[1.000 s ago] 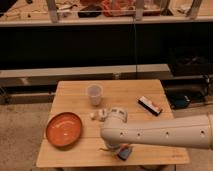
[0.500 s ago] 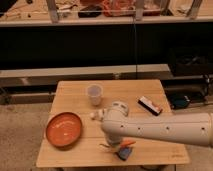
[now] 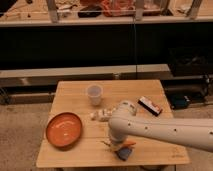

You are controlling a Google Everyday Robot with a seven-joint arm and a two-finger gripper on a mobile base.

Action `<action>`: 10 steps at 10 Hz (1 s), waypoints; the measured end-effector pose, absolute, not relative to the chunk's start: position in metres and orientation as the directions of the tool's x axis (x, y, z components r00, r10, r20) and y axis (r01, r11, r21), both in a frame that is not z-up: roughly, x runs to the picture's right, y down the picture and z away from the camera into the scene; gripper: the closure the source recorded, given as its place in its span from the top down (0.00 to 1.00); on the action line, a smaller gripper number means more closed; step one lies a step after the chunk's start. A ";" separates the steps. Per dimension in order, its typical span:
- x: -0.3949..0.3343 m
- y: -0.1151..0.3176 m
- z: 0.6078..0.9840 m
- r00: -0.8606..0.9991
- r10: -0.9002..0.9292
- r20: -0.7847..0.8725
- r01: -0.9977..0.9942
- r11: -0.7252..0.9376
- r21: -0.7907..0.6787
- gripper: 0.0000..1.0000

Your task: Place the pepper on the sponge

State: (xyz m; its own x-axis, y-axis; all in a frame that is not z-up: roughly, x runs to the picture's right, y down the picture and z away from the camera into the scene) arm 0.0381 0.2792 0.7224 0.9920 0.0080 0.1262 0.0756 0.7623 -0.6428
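The small orange pepper [image 3: 128, 144] lies across the top of the blue-grey sponge [image 3: 122, 153] near the front edge of the wooden table [image 3: 150, 90]. My gripper [image 3: 109, 144] is at the end of the white arm [image 3: 150, 131], low over the table just left of the pepper and sponge. The wrist hides part of the sponge's left side. I cannot make out whether the gripper touches the pepper.
A large round orange plate [image 3: 64, 130] sits front left. A translucent cup [image 3: 94, 94] stands behind centre. A small white object [image 3: 98, 116] lies beside the wrist. A black-and-white block with a red edge [image 3: 150, 105] lies at the right. Dark shelving runs behind.
The wrist has shifted a little up and right, off the sponge. The orange pepper, visible a second ago, still shows on top of the sponge.
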 end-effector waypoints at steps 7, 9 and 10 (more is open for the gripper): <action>0.039 0.274 0.724 0.997 0.074 -0.024 -0.072 0.766 -0.639 0.09; 0.046 0.274 0.725 0.994 0.097 -0.059 -0.112 0.753 -0.648 0.31; 0.045 0.274 0.725 0.993 0.101 -0.067 -0.121 0.748 -0.652 0.41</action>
State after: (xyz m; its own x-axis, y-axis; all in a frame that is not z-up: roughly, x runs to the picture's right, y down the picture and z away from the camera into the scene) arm 0.0455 0.2739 0.7254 0.9926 0.1013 -0.0672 -0.1206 0.7481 -0.6525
